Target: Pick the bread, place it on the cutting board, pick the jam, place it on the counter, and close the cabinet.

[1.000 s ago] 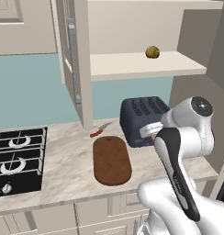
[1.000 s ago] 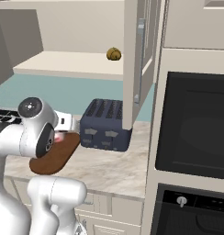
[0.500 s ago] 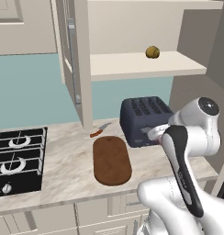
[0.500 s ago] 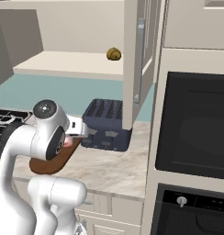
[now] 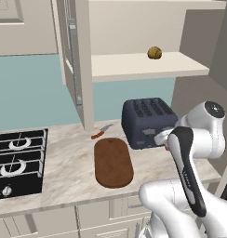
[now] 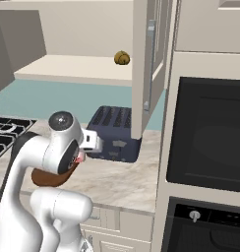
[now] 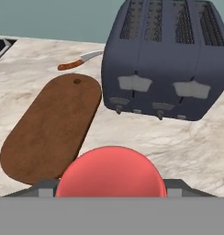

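My gripper (image 7: 111,186) is shut on the jam (image 7: 109,172), a red jar that bulges up at the bottom of the hand view; its red also shows under the hand (image 6: 80,156). It hangs above the counter (image 7: 178,147), in front of the toaster and just right of the cutting board (image 7: 49,128), a dark brown oblong (image 5: 113,162). The bread (image 5: 154,52), a small golden roll, sits on the open cabinet's pale shelf (image 5: 134,67), also seen from the right (image 6: 122,57). The cabinet door (image 5: 73,60) stands open.
A dark blue toaster (image 5: 148,122) stands behind the gripper. A red-handled knife (image 5: 101,131) lies behind the board. The black stove (image 5: 17,160) is at the left, and a built-in oven (image 6: 210,147) walls off the right. The other door (image 6: 149,64) hangs open above the toaster.
The arm has swung to the right, carrying the jam along in front of the toaster. The jaws stay shut on the jar. Bread, board and doors have not moved.
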